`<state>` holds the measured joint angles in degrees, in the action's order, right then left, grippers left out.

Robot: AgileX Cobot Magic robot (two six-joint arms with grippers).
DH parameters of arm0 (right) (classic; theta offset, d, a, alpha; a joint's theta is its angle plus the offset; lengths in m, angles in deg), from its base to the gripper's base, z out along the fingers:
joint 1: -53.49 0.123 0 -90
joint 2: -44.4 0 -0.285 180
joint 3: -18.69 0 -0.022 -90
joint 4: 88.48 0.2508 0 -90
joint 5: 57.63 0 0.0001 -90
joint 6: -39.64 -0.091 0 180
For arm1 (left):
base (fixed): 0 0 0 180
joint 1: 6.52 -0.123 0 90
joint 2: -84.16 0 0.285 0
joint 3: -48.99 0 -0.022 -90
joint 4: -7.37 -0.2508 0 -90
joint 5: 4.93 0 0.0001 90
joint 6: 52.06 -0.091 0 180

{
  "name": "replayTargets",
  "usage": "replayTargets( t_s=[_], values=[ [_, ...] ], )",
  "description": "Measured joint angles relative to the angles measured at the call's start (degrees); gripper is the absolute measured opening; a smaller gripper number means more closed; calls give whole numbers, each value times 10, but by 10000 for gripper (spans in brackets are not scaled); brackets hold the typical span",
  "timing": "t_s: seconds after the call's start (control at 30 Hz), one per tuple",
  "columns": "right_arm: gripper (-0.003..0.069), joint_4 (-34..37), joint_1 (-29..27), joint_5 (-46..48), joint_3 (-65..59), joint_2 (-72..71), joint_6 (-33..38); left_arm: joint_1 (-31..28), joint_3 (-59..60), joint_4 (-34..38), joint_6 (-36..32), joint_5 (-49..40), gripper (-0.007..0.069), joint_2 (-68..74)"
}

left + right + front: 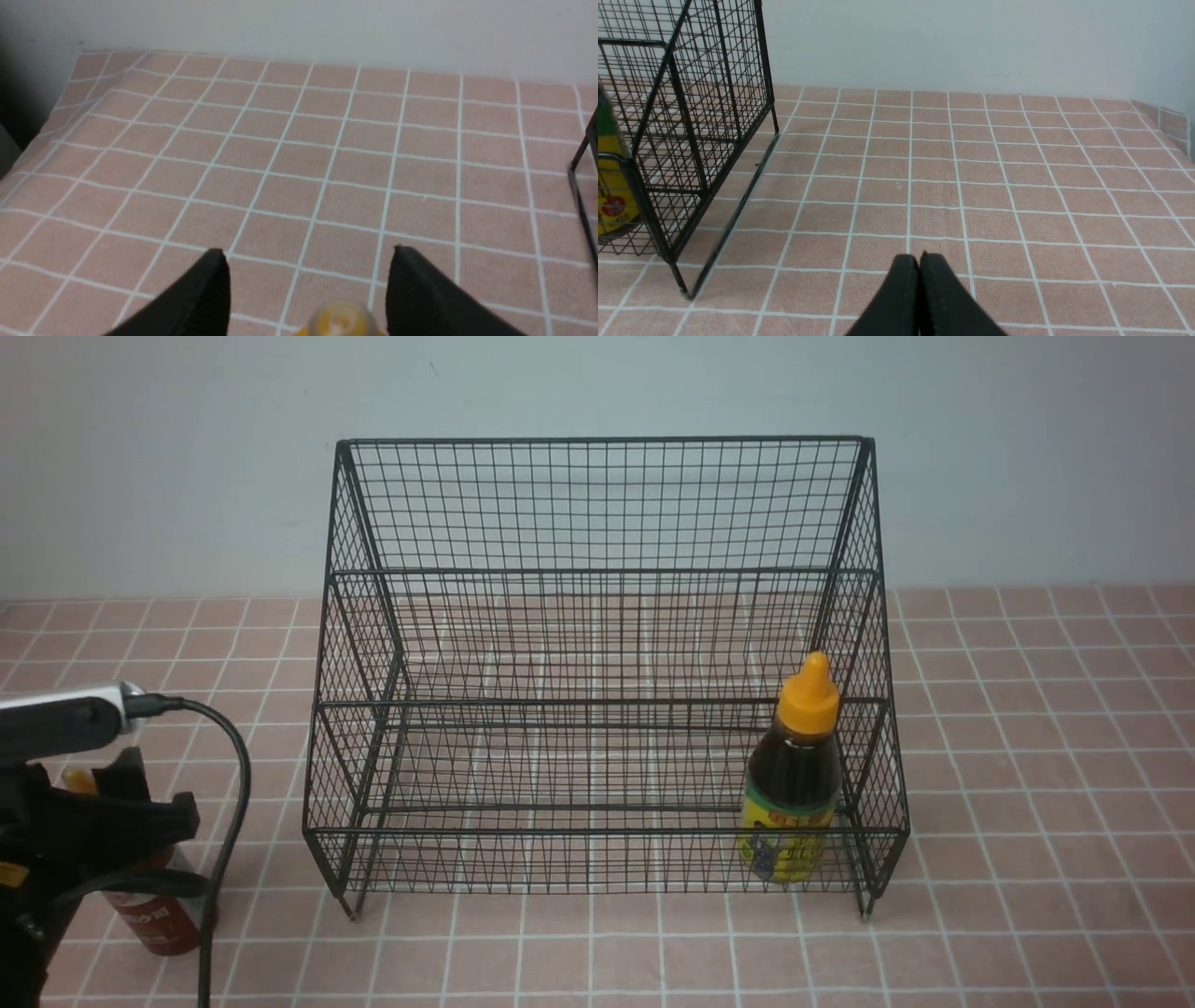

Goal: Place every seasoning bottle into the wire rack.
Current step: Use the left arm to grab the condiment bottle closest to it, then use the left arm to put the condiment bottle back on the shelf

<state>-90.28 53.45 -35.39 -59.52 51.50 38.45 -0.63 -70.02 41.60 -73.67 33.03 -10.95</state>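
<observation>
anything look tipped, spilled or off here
Nothing stands out. The dark sauce bottle stands upright in the wire rack, front right corner; the red bottle is on the tiles outside it, partly hidden by the left gripper. No spills.

Front camera faces the wire rack; both low wrist cameras catch its sides.

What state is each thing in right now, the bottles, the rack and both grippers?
Wire rack: holds one bottle.
Dark brown sauce bottle: upright inside the rack, front right corner.
Red sauce bottle: standing on the table, outside the rack.
Left gripper: open, astride the red bottle's cap.
Right gripper: shut, empty.
</observation>
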Motion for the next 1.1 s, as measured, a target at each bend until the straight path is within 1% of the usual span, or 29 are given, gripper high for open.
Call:
replayTargets(
  t_s=[0.07,0.13,0.2,0.3,0.4,0.43,0.47,0.5,0.6,0.67,0.8,0.9,0.97,1.07,1.1],
  values=[
    [-14,0,0,0,0,0,0,0,0,-2,1,-2,298,9],
    [-14,0,0,0,0,0,0,0,0,-13,2,-5,265,10],
    [-14,0,0,0,0,0,0,1,0,-28,3,-14,267,5],
    [-14,0,0,0,0,0,0,14,0,-76,3,-42,266,-31],
    [-14,0,0,0,0,0,0,34,-12,-100,3,-72,266,-73],
    [-14,0,0,0,0,0,0,50,-27,-107,2,-101,266,-112],
    [-14,0,0,0,0,0,0,52,-29,-107,2,-101,266,-112],
    [-14,0,0,0,0,0,0,66,-49,-111,-2,-127,266,-145],
    [-14,0,0,0,0,0,0,80,-89,-112,-8,-169,266,-197],
    [-14,0,0,0,0,0,0,82,-101,-112,-10,-181,266,-213],
    [-14,0,0,0,0,0,0,83,-156,-113,-8,-243,266,-253],
    [-14,0,0,0,0,0,0,84,-175,-115,16,-275,266,-263],
    [-14,0,0,0,0,0,0,84,-180,-117,40,-290,266,-264],
    [-14,0,0,0,0,0,0,84,-181,-120,92,-328,266,-256],
    [-14,0,0,0,0,0,0,84,-181,-120,97,-332,266,-254]
  ],
)
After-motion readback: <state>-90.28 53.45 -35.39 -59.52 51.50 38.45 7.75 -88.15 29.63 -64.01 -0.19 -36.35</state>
